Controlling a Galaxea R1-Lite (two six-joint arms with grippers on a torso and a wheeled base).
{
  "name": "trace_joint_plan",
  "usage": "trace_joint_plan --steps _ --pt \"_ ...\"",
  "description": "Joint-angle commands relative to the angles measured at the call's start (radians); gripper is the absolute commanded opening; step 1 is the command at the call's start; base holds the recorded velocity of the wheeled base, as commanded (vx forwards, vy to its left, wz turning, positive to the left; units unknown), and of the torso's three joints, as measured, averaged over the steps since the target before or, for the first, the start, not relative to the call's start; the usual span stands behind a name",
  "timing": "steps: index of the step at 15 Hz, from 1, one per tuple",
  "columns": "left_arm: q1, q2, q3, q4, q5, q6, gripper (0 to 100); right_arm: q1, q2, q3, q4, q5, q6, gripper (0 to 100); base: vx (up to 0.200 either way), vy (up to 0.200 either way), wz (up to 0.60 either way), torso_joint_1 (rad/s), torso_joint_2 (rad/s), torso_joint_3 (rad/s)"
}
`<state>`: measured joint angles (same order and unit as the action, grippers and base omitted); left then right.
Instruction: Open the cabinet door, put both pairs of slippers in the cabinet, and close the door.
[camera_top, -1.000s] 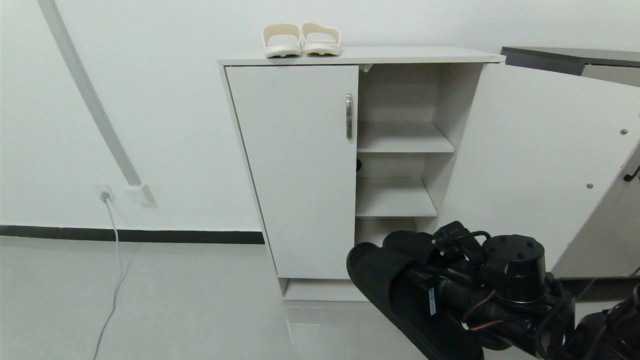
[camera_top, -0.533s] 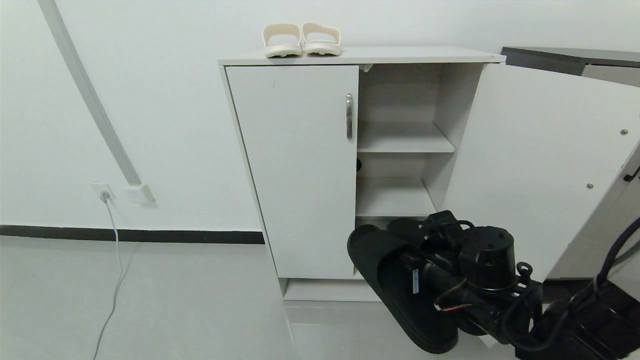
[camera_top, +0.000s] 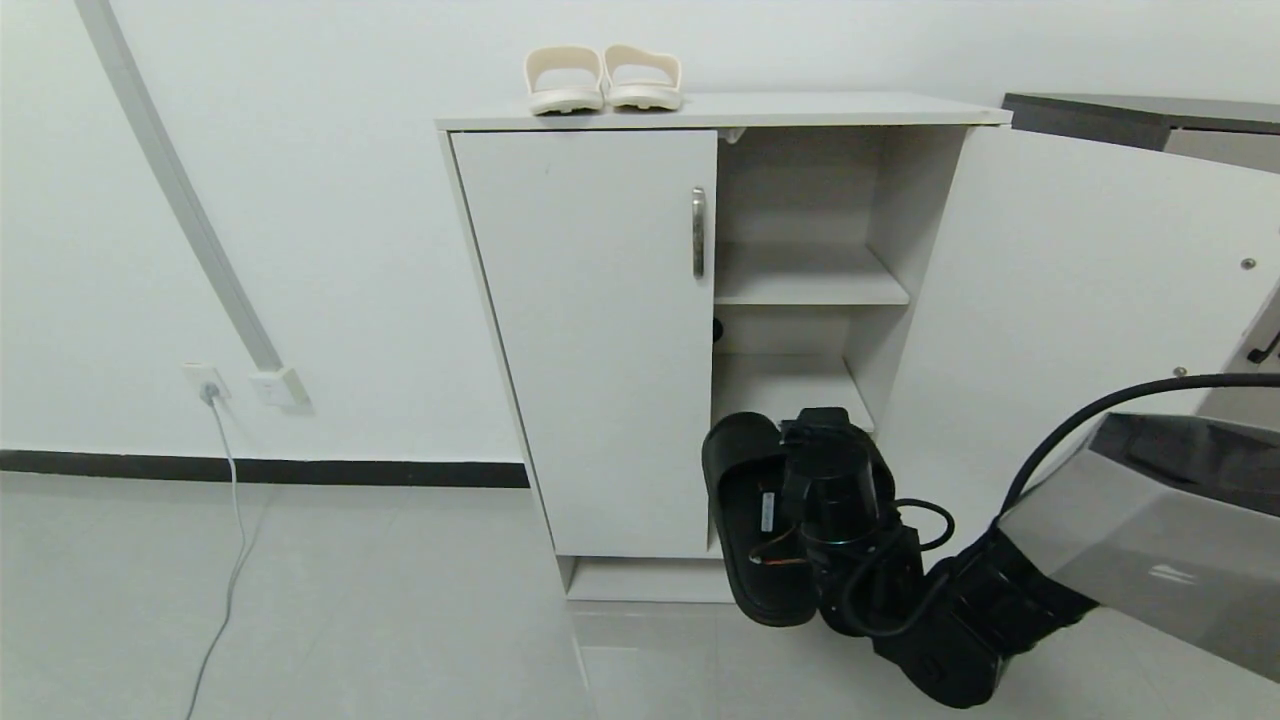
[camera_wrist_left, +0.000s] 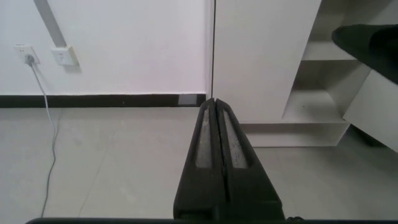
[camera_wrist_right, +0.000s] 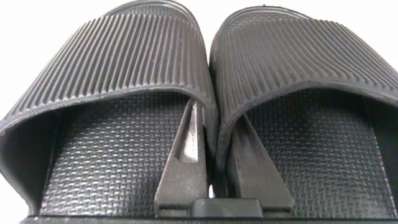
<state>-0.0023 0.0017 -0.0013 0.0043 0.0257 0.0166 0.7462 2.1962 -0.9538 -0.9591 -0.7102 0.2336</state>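
The right pincer (camera_wrist_right: 216, 124) has swung in from low and out front towards the cabinet (camera_top: 590, 330); it is clamped on the two touching inner walls of the black slippers (camera_top: 750, 520), which have turned from slanting to nearly upright, toes up; just ahead of it is the opening beneath the lower shelf (camera_top: 785, 395); whether the toes are inside yet I cannot tell. The open door (camera_top: 1050, 300) stands to its right; the cream slippers (camera_top: 603, 78) sit well above it on the cabinet top, untouched. The first pair looks close to placement. The left pincer (camera_wrist_left: 215, 112) has its fingers together, empty.
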Motion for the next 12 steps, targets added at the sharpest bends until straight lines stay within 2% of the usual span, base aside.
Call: trace_joint_plan --steps 1,2,8,12 --pt "-0.001 0.001 0.000 0.000 0.000 0.000 0 0.005 0.062 -0.029 0.000 -0.008 0.007 0 0.000 0.000 0.00 0.000 0.00 0.000" --pt "0.001 0.001 0.000 0.000 0.000 -0.003 0 0.005 0.062 -0.028 0.000 -0.011 0.012 0 0.000 0.000 0.00 0.000 0.00 0.000" --pt "0.001 0.001 0.000 0.000 0.000 -0.024 0 0.001 0.073 -0.020 -0.018 -0.012 0.013 0 0.000 -0.200 0.00 0.002 0.00 0.002" --pt "-0.001 0.001 0.000 -0.001 0.002 -0.024 0 -0.007 0.083 -0.020 -0.033 -0.012 0.013 0 0.000 0.000 0.00 0.000 0.00 0.000"
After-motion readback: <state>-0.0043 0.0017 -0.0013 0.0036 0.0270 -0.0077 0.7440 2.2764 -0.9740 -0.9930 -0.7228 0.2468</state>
